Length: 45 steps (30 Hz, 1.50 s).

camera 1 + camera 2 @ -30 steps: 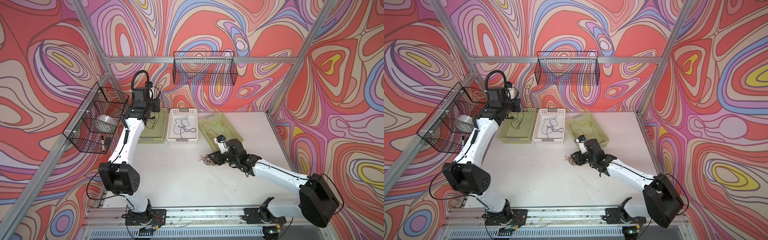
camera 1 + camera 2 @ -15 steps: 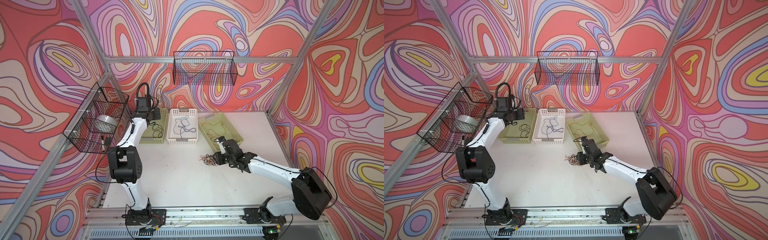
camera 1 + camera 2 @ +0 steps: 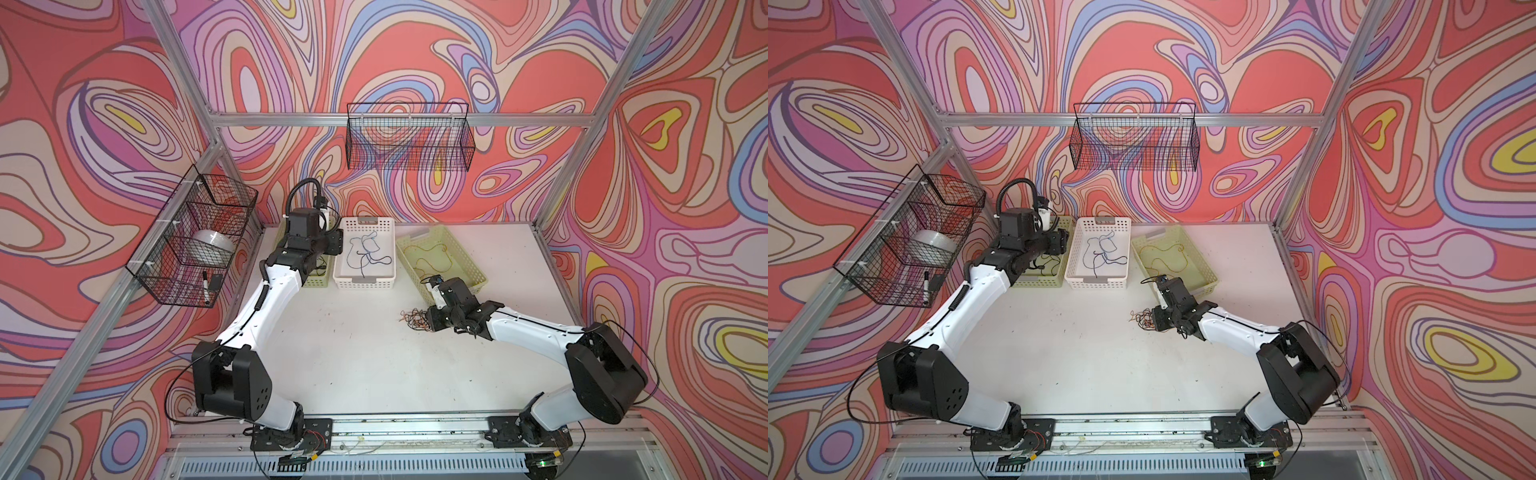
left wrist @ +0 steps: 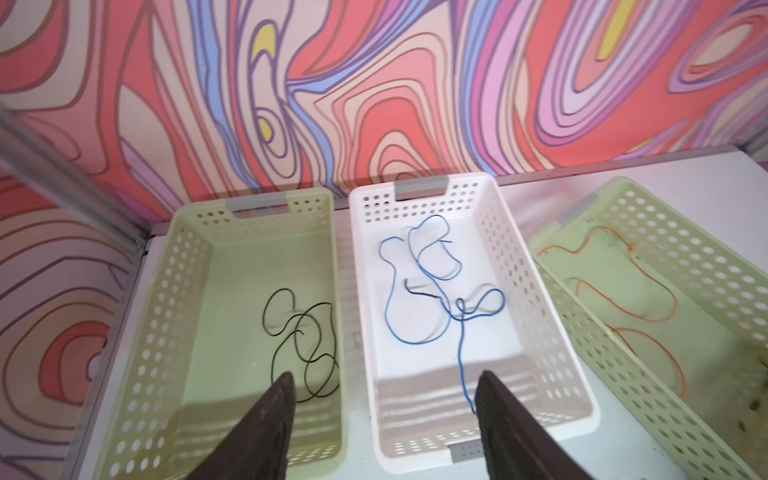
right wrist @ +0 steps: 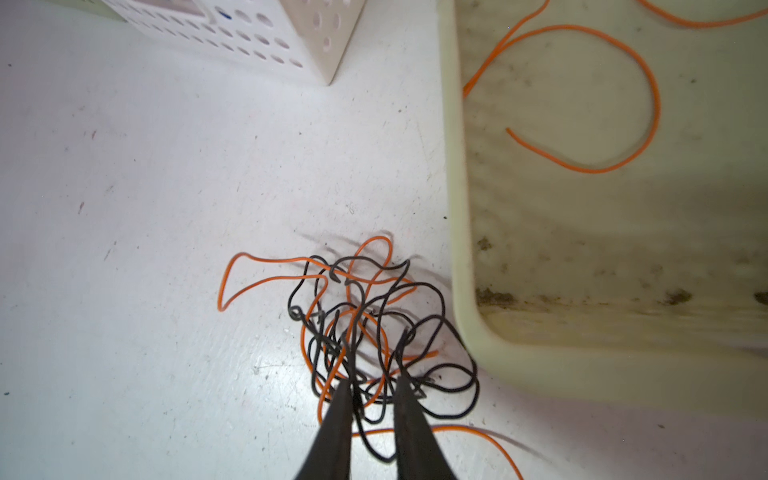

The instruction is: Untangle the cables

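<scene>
A tangle of orange and dark cables (image 5: 365, 324) lies on the white table by the corner of the right green basket (image 5: 469, 291), and shows in both top views (image 3: 415, 322) (image 3: 1144, 320). My right gripper (image 5: 372, 384) is down in it, jaws drawn close with strands between them. A black cable (image 4: 299, 328) lies in the left green basket (image 4: 178, 291). Blue cables (image 4: 432, 274) lie in the white basket (image 4: 519, 270), and an orange cable (image 4: 648, 291) in the right green basket. My left gripper (image 4: 384, 386) hangs open and empty over the near ends of the left and white baskets.
A black wire basket (image 3: 195, 245) holding a white bowl and a marker hangs on the left wall. Another wire basket (image 3: 409, 137) hangs on the back wall. Aluminium posts frame the table, and a rail (image 3: 415, 428) runs along its front.
The left gripper opened and the dark cable that hung from it now lies in the left green basket; that arm shifted. The right gripper's jaws are closing into the tangle.
</scene>
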Each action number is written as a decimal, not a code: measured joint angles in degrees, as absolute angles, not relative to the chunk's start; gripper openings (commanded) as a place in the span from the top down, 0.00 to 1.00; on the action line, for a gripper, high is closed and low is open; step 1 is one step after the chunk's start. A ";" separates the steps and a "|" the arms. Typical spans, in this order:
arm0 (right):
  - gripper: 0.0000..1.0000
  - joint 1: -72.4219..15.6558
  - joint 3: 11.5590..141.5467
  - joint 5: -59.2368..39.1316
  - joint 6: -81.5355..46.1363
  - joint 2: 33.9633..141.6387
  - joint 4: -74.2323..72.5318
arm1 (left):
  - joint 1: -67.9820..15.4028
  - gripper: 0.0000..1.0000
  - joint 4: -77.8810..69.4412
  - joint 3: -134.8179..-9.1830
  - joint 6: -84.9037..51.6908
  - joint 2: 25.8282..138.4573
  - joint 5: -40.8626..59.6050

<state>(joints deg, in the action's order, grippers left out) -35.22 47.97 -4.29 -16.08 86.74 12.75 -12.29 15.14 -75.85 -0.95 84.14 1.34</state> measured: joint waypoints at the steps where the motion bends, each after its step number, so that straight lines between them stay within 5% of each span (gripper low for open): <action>1: 0.95 -35.22 47.99 -4.43 -15.73 86.72 12.93 | -13.26 0.30 14.68 -74.78 -0.58 83.26 1.52; 21: 1.00 -35.20 48.07 -10.35 -10.66 73.91 14.39 | -32.62 0.31 0.12 -49.32 -2.02 75.07 14.59; 36: 1.00 -34.92 49.65 -16.10 -10.28 71.09 11.94 | -40.10 0.33 -11.40 -48.97 -9.37 85.95 15.16; 45: 1.00 -34.96 49.69 -18.22 -11.33 66.72 7.88 | -40.14 0.54 -14.35 -48.14 -11.51 90.26 8.14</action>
